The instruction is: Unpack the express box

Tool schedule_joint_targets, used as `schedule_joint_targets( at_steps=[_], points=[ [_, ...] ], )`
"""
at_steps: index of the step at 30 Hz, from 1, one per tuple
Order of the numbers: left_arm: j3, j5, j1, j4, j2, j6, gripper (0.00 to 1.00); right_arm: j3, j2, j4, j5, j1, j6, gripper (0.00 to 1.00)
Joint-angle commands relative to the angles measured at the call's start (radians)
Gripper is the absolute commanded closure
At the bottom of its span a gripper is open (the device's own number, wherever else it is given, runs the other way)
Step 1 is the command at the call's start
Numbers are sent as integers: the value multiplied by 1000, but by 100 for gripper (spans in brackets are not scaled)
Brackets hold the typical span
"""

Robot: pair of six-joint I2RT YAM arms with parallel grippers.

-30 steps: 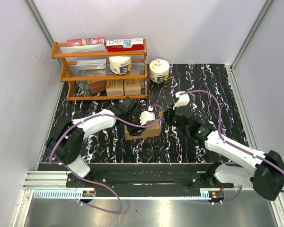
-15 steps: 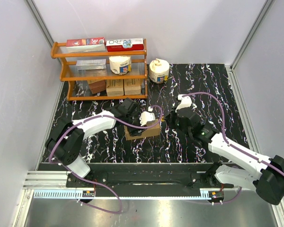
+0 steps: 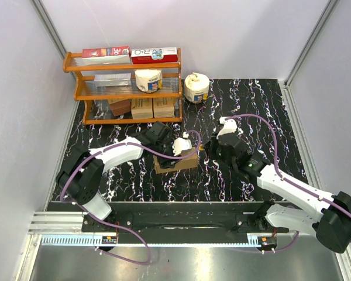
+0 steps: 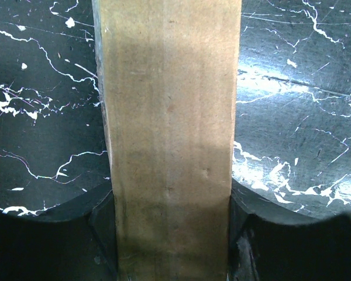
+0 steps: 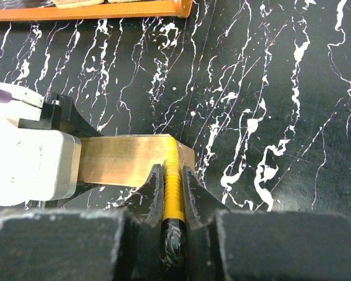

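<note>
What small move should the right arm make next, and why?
Probably draw the yellow tool along the top of the express box. The right claw is shut on it with its tip at the box's end, while the left claw clamps the box on both sides.

- Black, white-veined table (image 3: 263,111): an orange rack (image 3: 131,120) at the back left, a white roll (image 3: 196,88) just beside it, the express box (image 3: 184,164) nearer the front.
- Rack: red-and-white cartons (image 3: 105,52) on top, a white tub (image 3: 148,80) on the middle shelf, brown boxes (image 3: 143,108) on the bottom shelf.
</note>
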Motion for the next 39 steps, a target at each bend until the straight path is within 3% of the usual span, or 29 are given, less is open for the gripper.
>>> schedule_joint_targets(
  at_steps=[1, 32, 39],
  points=[
    [-17, -52, 1, -14, -5, 16, 51, 27, 0, 42, 45, -6, -7, 100],
    [-11, -51, 3, -23, 4, 5, 53, 19, 69, 94, 25, -7, -10, 100],
    [6, -108, 1, -23, 23, -66, 55, 51, 78, -59, -66, -6, 8, 100]
  ],
)
